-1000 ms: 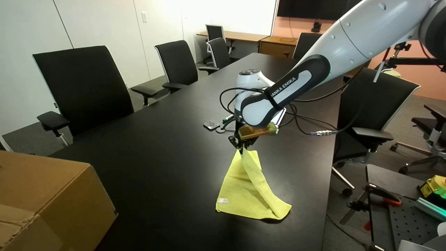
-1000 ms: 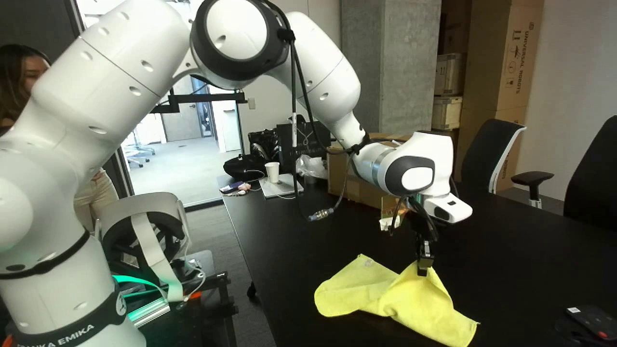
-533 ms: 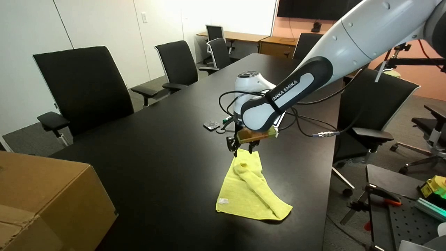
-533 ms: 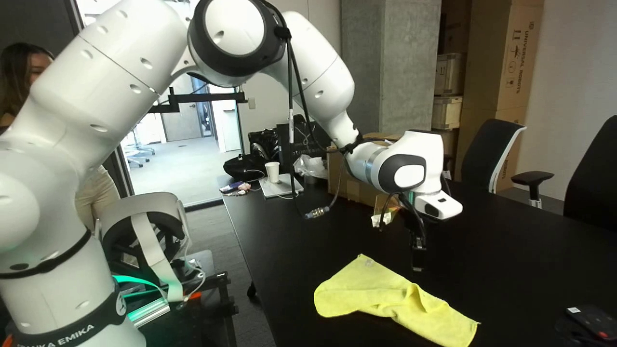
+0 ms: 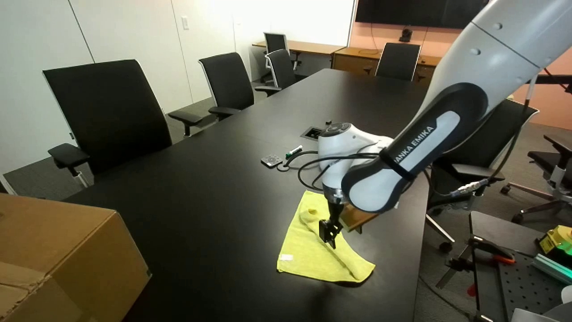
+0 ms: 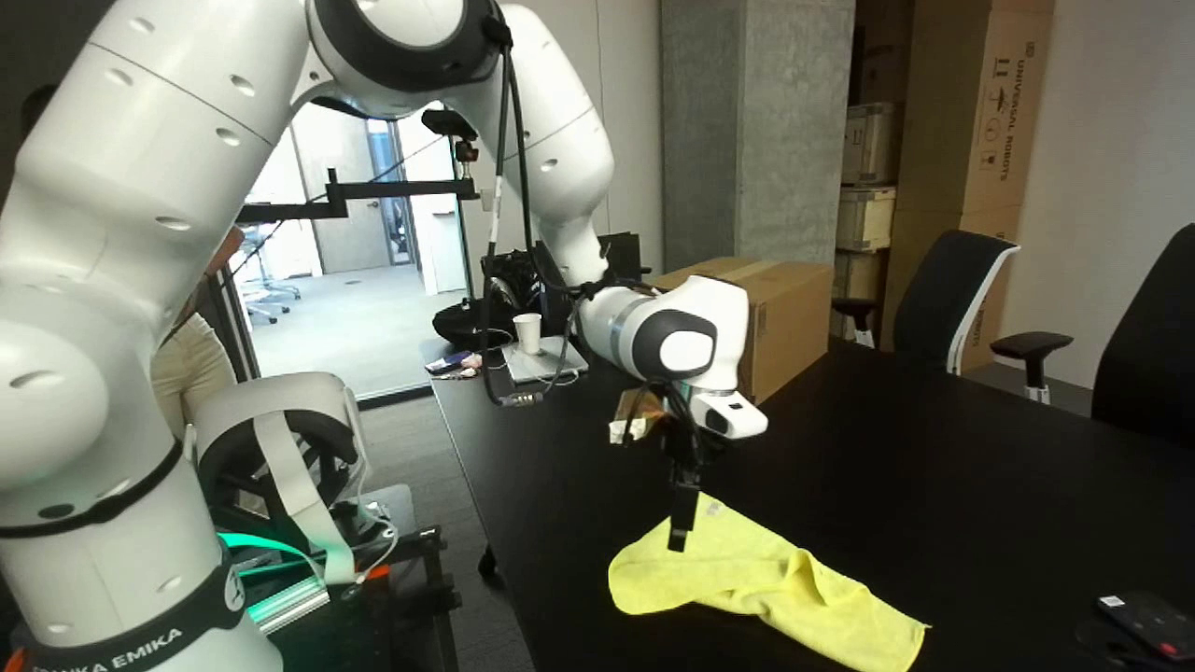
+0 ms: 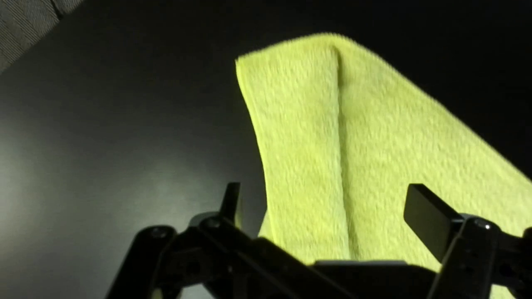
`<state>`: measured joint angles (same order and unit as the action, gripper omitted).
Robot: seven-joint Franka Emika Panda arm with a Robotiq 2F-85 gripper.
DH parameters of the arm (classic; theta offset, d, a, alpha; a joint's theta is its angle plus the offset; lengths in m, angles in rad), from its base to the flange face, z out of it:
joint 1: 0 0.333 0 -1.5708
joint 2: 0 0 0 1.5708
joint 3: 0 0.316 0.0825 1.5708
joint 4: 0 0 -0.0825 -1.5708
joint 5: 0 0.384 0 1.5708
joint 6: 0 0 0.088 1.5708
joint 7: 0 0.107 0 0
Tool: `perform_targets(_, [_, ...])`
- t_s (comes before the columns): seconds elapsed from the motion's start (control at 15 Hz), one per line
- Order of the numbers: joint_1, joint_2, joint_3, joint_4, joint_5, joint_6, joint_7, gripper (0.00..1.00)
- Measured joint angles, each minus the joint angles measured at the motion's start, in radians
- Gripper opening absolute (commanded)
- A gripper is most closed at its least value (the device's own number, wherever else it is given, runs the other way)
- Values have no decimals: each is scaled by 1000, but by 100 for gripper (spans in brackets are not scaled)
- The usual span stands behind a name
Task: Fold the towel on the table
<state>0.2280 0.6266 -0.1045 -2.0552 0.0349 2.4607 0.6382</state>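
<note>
A yellow towel lies on the dark table, with one long side turned over in a rumpled strip. Both exterior views show the whole of it, with the gripper partly in front. In the wrist view, the towel's folded strip runs up the middle to a corner, and its edge makes a straight crease. My gripper is open, its fingers wide apart on either side of that strip and nothing gripped between them. In an exterior view the gripper stands over the end of the towel with the white tag.
A large cardboard box sits on the table. A small dark device and a marker lie beyond the towel. Farther along are a laptop and a paper cup. Chairs line the table.
One second ago the gripper was shut on a raised part of the towel. It let go, that part dropped onto the towel, and the open gripper travelled along toward the towel's tagged end.
</note>
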Motion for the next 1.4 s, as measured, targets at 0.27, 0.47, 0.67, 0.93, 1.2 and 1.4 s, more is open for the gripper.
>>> perform_targets(0.27, [59,-31,37,-124,-31,42,1,100])
perform_targets(0.47, [76,-31,73,-178,-59,118,-49,100])
perform_targets(0.67, [78,-29,97,-206,-83,171,-153,100])
perform_targets(0.93, [79,-17,96,-211,-125,186,-255,100])
perform_targets(1.2, [75,6,78,-211,-149,206,-311,100])
perform_targets(1.4, [64,26,77,-208,-149,235,-359,100])
